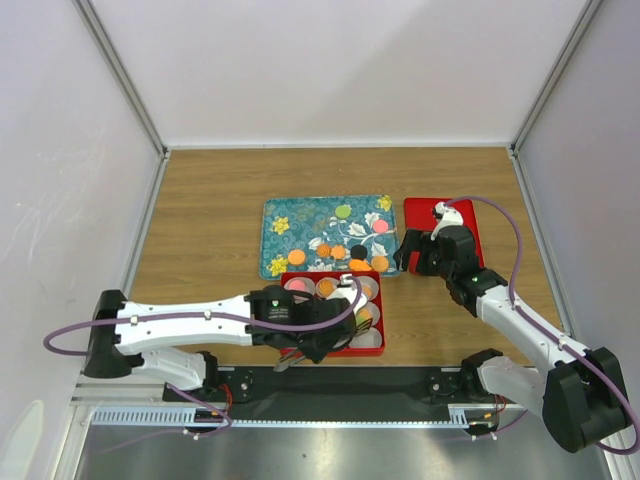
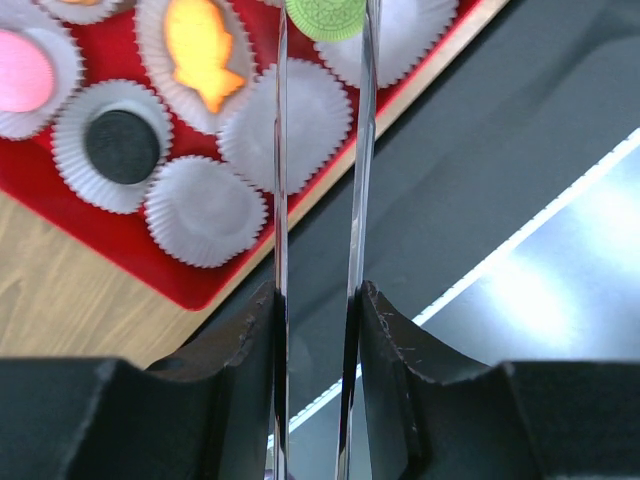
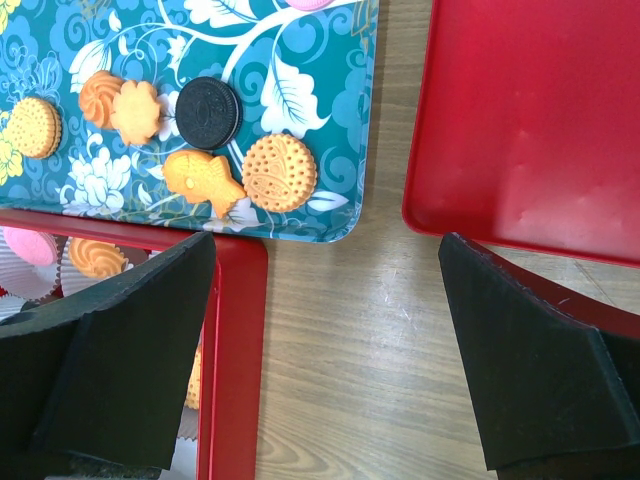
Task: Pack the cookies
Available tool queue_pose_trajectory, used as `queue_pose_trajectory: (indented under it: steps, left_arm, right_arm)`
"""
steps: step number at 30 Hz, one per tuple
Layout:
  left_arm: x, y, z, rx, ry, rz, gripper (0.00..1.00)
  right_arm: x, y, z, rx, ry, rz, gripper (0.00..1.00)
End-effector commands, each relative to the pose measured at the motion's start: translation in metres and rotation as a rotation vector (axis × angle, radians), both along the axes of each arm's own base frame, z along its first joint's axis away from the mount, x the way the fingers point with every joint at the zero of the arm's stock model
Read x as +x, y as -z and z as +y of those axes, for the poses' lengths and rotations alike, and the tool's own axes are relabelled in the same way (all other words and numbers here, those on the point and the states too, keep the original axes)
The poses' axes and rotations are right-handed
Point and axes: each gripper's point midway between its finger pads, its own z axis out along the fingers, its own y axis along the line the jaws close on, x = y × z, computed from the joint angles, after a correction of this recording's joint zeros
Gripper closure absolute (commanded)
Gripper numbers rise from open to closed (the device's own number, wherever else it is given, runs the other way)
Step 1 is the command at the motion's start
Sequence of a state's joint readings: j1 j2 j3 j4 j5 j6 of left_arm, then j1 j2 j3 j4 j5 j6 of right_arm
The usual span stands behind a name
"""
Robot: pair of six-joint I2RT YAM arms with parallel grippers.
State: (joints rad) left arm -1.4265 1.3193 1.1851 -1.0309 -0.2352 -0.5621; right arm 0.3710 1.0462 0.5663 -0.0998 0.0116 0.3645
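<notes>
**Item:** green cookie (image 2: 325,18).
**Location:** I see it pinched flat between the tips of the tongs (image 2: 281,200). It lies straight out from the left jaws along the tongs' long axis. It hangs over the red box (image 2: 150,270), overlapping an empty paper cup (image 2: 415,40) by the box's edge. I cannot tell whether it sits centred over that cup.

**Left jaws:** closed on the shafts of the tongs, pressing the two blades near parallel.

**Right jaws:** spread wide, holding nothing, over bare worktop (image 3: 340,380) between the teal tray (image 1: 300,215) and the red lid (image 3: 540,110).

**Already in cups:** black cookie (image 2: 122,145), fish cookie (image 2: 203,50), pink cookie (image 2: 22,72).

**Loose stock:** on the tray, to the left of the right jaws in their wrist view. The round orange cookie (image 3: 280,172) is nearest.

**Operator's note:** I judge the next move belongs to the left arm, and it depends on the green cookie being squarely above the cup.
</notes>
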Motion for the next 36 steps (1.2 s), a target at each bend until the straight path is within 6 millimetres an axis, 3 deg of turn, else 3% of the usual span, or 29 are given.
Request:
queue_pose_trajectory:
  steps: [1, 22, 36]
  left_arm:
    - [-0.009, -0.001, -0.015, -0.046, -0.001, 0.02, 0.62]
    - [-0.02, 0.01, -0.016, -0.023, 0.024, 0.058, 0.55]
    - [-0.019, 0.007, -0.02, -0.033, 0.034, 0.053, 0.48]
  right_arm:
    - [0.01, -0.019, 0.002, 0.007, 0.001, -0.056, 0.0]
    - [0.009, -0.021, 0.004, 0.014, -0.005, -0.062, 0.0]
    - [0.009, -0.021, 0.003, 0.011, -0.001, -0.061, 0.0]
